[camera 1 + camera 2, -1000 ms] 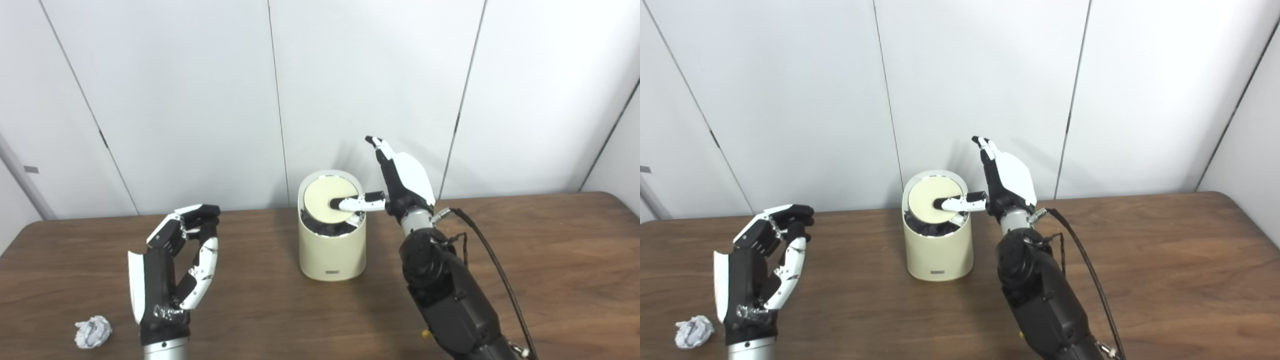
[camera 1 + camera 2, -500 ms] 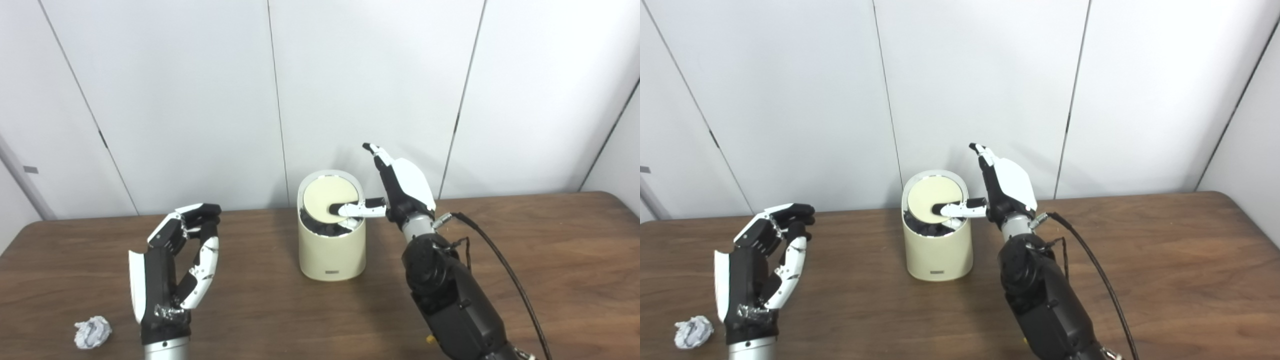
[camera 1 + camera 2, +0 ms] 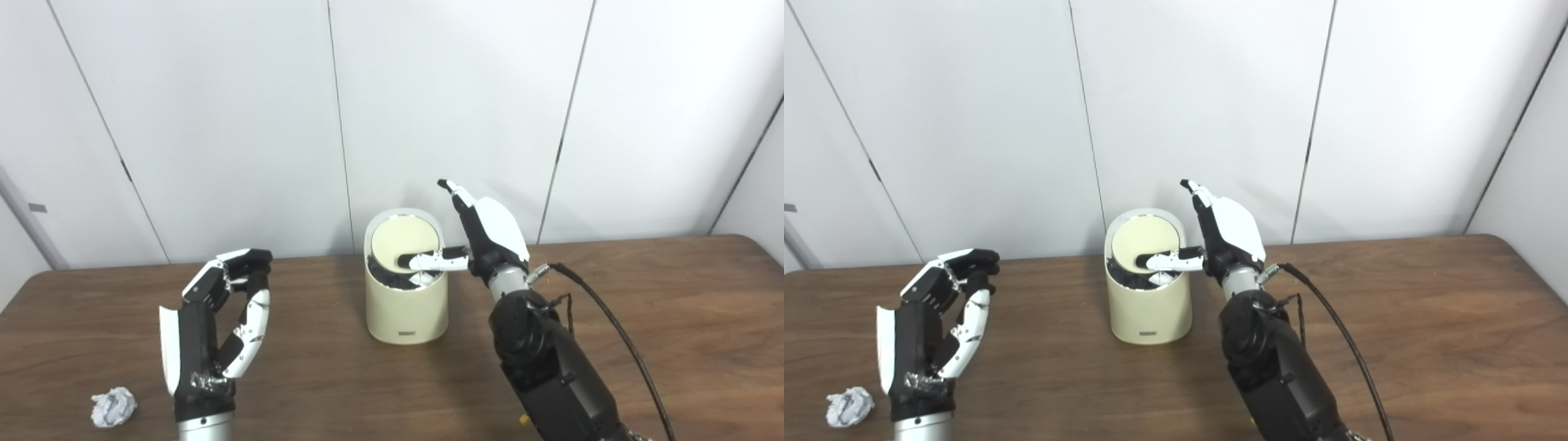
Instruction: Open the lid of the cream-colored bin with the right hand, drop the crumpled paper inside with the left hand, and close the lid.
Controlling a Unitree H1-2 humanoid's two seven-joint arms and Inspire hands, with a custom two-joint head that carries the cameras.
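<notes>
The cream-colored bin (image 3: 406, 309) stands upright at the middle of the brown table. Its round lid (image 3: 401, 240) is tilted, with the near edge pushed down and a dark inside showing below it. My right hand (image 3: 487, 236) is beside the bin's right rim, fingers pointing up and apart, and its thumb (image 3: 432, 262) lies on the lid's near edge. The crumpled paper (image 3: 113, 407) lies on the table at the front left. My left hand (image 3: 214, 324) is open and empty, held upright just right of the paper and apart from it.
A black cable (image 3: 612, 331) runs from my right forearm over the table (image 3: 674, 318) on the right. White wall panels stand close behind the bin. The table's right edge shows in the right eye view (image 3: 1540, 275).
My right hand has sunk a little and shifted left, and its thumb has pushed the lid's near edge further down. The left hand and the paper have stayed where they were.
</notes>
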